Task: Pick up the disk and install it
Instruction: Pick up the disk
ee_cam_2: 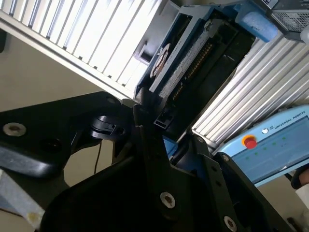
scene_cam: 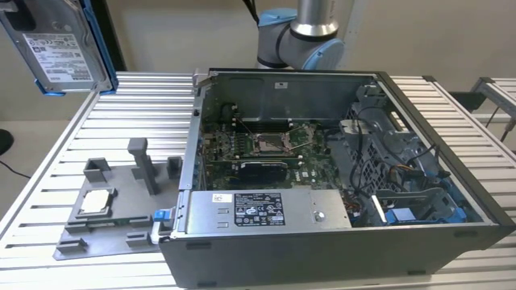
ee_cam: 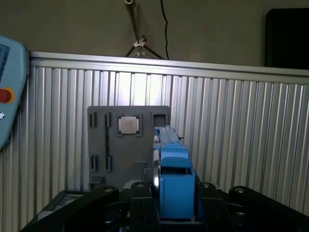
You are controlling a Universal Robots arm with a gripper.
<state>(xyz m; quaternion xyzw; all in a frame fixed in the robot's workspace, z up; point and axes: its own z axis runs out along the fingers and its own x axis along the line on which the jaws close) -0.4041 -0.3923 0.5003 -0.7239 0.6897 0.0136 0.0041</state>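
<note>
1. Since the disk (scene_cam: 60,45) is meant for the open computer case (scene_cam: 322,260), it is held upright and high above the slatted table (scene_cam: 137,115), well apart from the case, at the exterior view's left.
2. In the first wrist view the gripper (ee_cam: 174,195) is seen clamped on the disk's blue frame, a finger at each side, presumably so that it cannot slip.
3. One disk, one square chip (scene_cam: 95,202) lying on one grey tray (scene_cam: 129,199), and one case are counted.
</note>
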